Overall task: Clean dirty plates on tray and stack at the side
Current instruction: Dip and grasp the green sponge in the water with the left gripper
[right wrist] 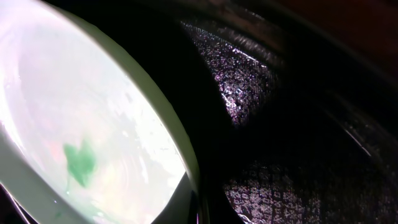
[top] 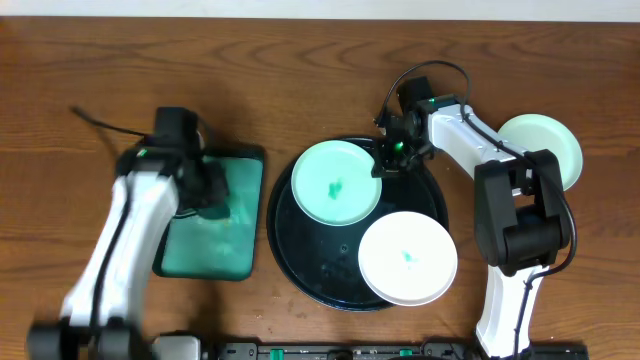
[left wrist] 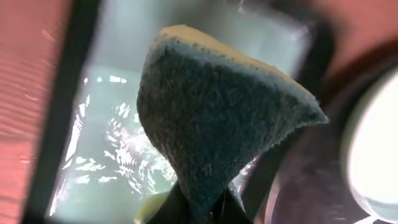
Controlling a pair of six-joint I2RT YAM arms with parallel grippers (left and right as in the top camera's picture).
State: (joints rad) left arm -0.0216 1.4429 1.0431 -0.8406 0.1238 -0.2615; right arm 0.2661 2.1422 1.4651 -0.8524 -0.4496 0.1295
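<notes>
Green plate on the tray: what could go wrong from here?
The right gripper has its jaws at the rim of the smeared green plate; an edge hold could slip or tilt it.
The white plate lies close by on the black tray; dragging the green one might bump it.

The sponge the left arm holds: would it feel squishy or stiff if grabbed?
Probably squishy: the sponge narrows sharply where the left gripper pinches it. Its coarse, fibrous face suggests it won't slip easily.

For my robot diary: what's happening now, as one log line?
left gripper: holds sponge over teal tray | right gripper: at green plate rim, grip unclear | white plate: on black tray
</notes>
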